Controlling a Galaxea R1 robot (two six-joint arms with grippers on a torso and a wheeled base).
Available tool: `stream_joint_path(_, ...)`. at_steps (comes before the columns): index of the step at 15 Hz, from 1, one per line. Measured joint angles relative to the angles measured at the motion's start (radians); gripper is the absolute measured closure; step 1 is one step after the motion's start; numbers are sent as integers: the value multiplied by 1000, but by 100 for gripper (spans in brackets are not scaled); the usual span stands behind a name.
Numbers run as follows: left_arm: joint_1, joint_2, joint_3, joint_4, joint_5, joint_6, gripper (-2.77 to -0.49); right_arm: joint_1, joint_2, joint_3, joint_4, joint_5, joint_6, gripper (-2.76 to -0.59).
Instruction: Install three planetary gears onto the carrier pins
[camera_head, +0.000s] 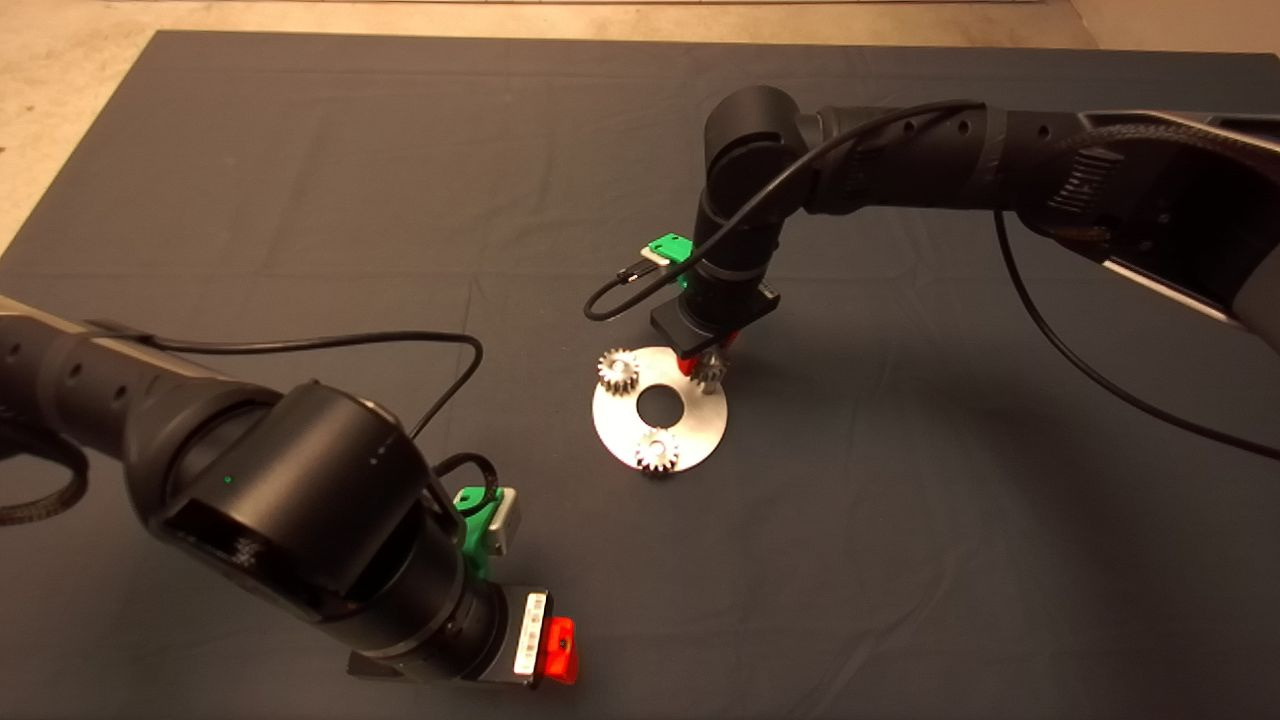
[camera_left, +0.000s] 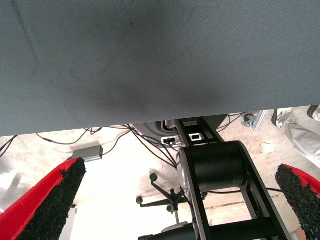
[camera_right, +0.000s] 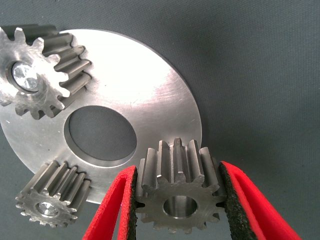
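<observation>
A flat round metal disc (camera_head: 660, 428) with a central hole is lying on the dark mat (camera_head: 300, 200), slightly right of the head view's centre. Two planetary gears are sitting on carrier pins: one gear (camera_head: 619, 370) at the disc's upper left edge, another gear (camera_head: 657, 450) at its lower edge. In the right wrist view, a shiny pin (camera_right: 24, 77) is showing in a seated gear's hole. The third gear (camera_right: 179, 194) is being gripped at the disc's upper right edge by the right gripper (camera_right: 179, 200), its red fingers (camera_right: 114, 205) pressing against the teeth on either side. The left gripper (camera_head: 555, 650) is hovering at the lower left of the head view, fingers spread wide, holding nothing.
</observation>
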Motion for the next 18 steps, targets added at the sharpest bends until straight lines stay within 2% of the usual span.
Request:
stream_joint_path(3,0,0,0,0,0,0,-276,0,0,0,11,0,0,-97)
stream_joint_path(5,0,0,0,0,0,0,-276,-1,0,0,32,-2,0,-97)
stream_joint_path(14,0,0,0,0,0,0,-276,-1,-1,0,41,-3,-4,-97)
stream_joint_path(18,0,0,0,0,0,0,-276,-1,-9,3,43,4,-34,-97)
